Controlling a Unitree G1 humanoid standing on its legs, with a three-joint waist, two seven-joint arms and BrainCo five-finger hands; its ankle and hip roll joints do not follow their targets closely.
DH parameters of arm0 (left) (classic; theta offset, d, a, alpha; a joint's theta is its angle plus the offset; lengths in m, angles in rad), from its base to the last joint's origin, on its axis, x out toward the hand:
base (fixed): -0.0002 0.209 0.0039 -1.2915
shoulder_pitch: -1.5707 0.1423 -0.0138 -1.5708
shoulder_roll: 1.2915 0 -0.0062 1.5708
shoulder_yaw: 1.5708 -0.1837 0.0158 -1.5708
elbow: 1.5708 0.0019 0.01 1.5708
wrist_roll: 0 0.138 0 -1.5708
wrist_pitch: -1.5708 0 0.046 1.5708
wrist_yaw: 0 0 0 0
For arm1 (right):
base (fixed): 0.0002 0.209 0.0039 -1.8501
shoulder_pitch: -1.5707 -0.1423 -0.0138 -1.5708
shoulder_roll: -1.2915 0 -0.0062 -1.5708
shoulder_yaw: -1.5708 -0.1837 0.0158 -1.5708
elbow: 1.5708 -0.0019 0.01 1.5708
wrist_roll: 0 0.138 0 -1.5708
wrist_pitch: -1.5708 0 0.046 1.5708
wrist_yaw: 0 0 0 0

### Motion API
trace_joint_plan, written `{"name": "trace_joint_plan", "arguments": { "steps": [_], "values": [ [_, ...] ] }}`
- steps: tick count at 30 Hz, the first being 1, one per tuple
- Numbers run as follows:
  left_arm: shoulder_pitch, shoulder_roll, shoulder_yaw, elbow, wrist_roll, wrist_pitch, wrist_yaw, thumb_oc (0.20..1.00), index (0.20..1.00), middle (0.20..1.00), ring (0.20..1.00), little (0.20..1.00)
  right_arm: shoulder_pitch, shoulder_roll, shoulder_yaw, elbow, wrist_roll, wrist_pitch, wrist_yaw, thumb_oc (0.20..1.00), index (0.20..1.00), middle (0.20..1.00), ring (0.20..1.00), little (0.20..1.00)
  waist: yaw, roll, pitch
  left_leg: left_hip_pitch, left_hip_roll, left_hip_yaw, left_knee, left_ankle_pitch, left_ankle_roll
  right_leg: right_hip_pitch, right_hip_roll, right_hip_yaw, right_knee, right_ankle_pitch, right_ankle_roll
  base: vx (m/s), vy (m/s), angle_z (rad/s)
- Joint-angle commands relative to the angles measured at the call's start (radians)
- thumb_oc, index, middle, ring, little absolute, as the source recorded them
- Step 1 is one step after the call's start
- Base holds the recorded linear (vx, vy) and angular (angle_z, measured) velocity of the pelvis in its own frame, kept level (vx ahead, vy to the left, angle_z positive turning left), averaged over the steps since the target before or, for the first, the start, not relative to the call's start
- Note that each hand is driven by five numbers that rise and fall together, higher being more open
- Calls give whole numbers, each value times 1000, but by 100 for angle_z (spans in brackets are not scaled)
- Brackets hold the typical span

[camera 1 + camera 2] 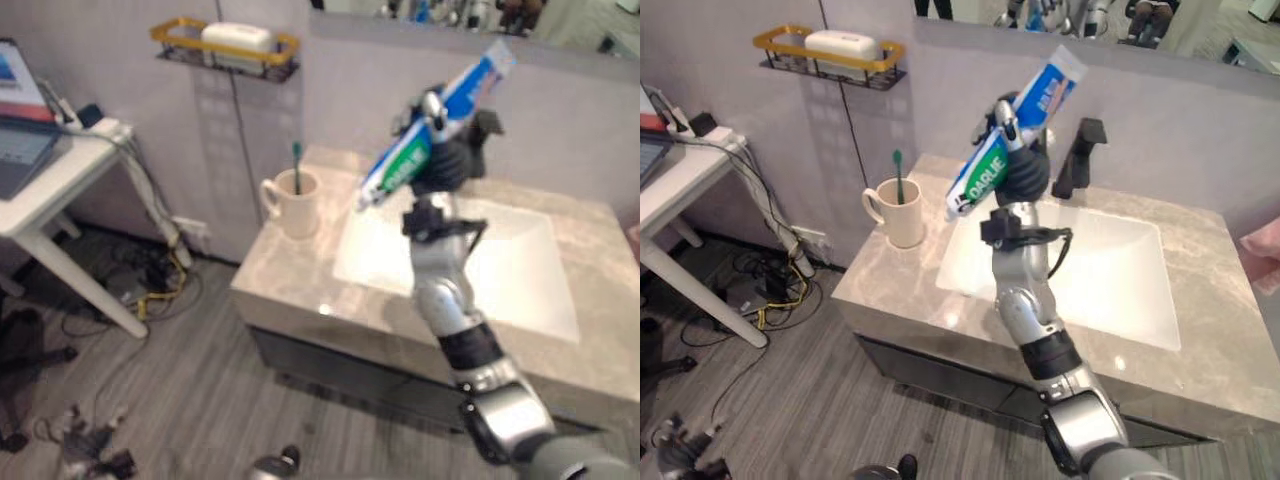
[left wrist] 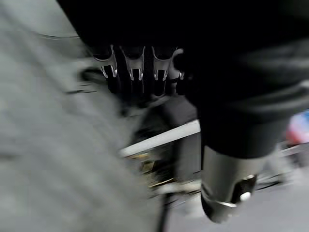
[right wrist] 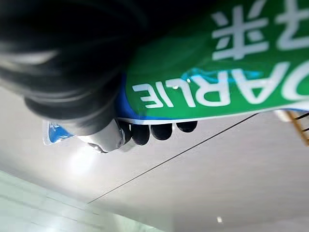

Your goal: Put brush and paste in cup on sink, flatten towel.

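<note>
The robot's right hand (image 1: 1022,160), fingers wrapped around a green-and-blue toothpaste tube (image 1: 1008,138) held aloft over the sink (image 1: 1120,290), tilts the tube's lower end toward the cream cup (image 1: 898,212) on the bench (image 1: 880,290) to its left, the brush (image 1: 898,172) already standing inside.

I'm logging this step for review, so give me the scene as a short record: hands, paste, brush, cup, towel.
right hand: raised over the sink, shut on the paste
paste: tilted, cap end lower, toward the cup
cup: on the counter left of the sink, upright
brush: standing in the cup
left hand: fingers open, holding nothing
towel: cannot tell
</note>
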Motion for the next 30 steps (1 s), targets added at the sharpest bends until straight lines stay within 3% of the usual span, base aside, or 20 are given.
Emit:
{"name": "trace_joint_plan", "arguments": {
  "steps": [1, 4, 6, 10, 18, 30],
  "values": [
    [-67, 52, -23, 3, -14, 52, -120, 1000, 1000, 1000, 1000, 1000, -125, 8, -23, -9, -42, -33, -6, 200, 200, 200, 200, 200, 4, -10, -7, -45, 55, -140, -5, -45, -8, 30, -99, -69, 5, 35, 62, -26, 29, 72],
    [-115, -2, -92, 213, 38, 84, -139, 1000, 1000, 1000, 1000, 1000, -158, 10, -18, 43, -60, -32, -20, 200, 200, 200, 200, 200, -2, -10, -7, -62, 52, -166, -5, -39, -9, 30, -95, -93, 5, 34, 60, 29, 34, 52],
    [-147, -49, -82, 351, 16, 117, -152, 1000, 1000, 1000, 1000, 1000, -179, 15, -19, 75, -62, -32, -26, 200, 200, 200, 200, 200, 2, -18, -8, -71, 47, -178, -5, -38, -10, 29, -95, -101, 5, 29, 59, 37, 33, 20],
    [-154, -87, -70, 453, 68, 144, -162, 1000, 1000, 1000, 1000, 1000, -215, 0, -37, 126, -63, -36, -31, 200, 200, 200, 200, 200, 17, -38, -16, -79, 47, -187, -5, -39, -12, 29, -93, -114, 5, 28, 59, 41, 24, 6],
    [-160, -67, -122, 440, 177, 131, -155, 1000, 1000, 1000, 1000, 1000, -286, -83, -55, 174, -135, -35, -75, 200, 200, 200, 200, 200, 57, -61, -22, -98, 39, -211, -5, -35, -16, 24, -91, -128, 5, 27, 64, 17, 21, 5],
    [-170, -48, -176, 401, 209, 113, -126, 1000, 1000, 1000, 1000, 1000, -365, -111, -29, 267, -153, -23, -97, 200, 200, 200, 200, 200, 82, -77, -19, -105, 32, -221, -5, -35, -16, 22, -90, -139, 5, 30, 68, 5, 20, 4]
  ]
}}
